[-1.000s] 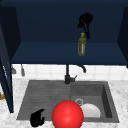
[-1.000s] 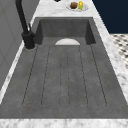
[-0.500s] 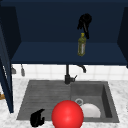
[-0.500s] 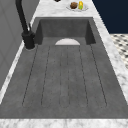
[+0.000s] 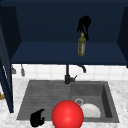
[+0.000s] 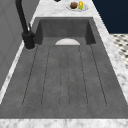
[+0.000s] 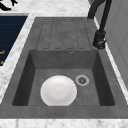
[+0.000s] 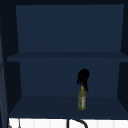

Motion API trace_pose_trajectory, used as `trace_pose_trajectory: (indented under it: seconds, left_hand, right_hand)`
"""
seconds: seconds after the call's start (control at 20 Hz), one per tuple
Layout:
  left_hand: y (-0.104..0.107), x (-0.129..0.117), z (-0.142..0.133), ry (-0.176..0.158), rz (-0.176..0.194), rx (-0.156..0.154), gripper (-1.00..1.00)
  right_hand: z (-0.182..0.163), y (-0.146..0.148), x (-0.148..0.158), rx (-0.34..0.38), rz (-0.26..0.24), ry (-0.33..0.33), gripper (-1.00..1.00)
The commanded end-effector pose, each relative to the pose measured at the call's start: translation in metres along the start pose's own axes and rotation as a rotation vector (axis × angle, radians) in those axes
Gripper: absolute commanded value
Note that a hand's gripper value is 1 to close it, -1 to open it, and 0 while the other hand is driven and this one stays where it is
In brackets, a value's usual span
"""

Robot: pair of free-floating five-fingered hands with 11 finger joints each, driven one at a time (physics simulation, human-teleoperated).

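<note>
Flat, even light, soft renders
The cabinet [image 8: 67,37] is staying dim; the marble surface [image 6: 62,8] is looking bright, with no glare.

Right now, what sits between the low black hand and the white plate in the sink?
In the front view, a red ball sits between the left hand and the white plate.

We see a bottle [image 8: 82,100] standing upright on the cabinet's lower shelf [image 8: 45,107], a white plate [image 7: 58,90] lying in the sink basin [image 7: 100,75], and a small dish of food [image 6: 77,6] on the marble table [image 6: 50,7].
</note>
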Motion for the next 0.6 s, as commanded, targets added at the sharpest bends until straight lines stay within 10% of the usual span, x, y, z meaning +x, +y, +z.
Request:
trace_pose_trajectory:
  seconds: [0.0, 0.55]
  left_hand:
    - [0.000, 0.000, 0.000, 0.000, 0.000, 0.000, 0.00]
    - [0.000, 0.000, 0.000, 0.000, 0.000, 0.000, 0.00]
  right_hand:
    - [-0.009, 0.002, 0.003, 0.061, -0.001, -0.001, -1.00]
    - [-0.033, 0.004, 0.007, 0.164, -0.018, 0.001, -1.00]
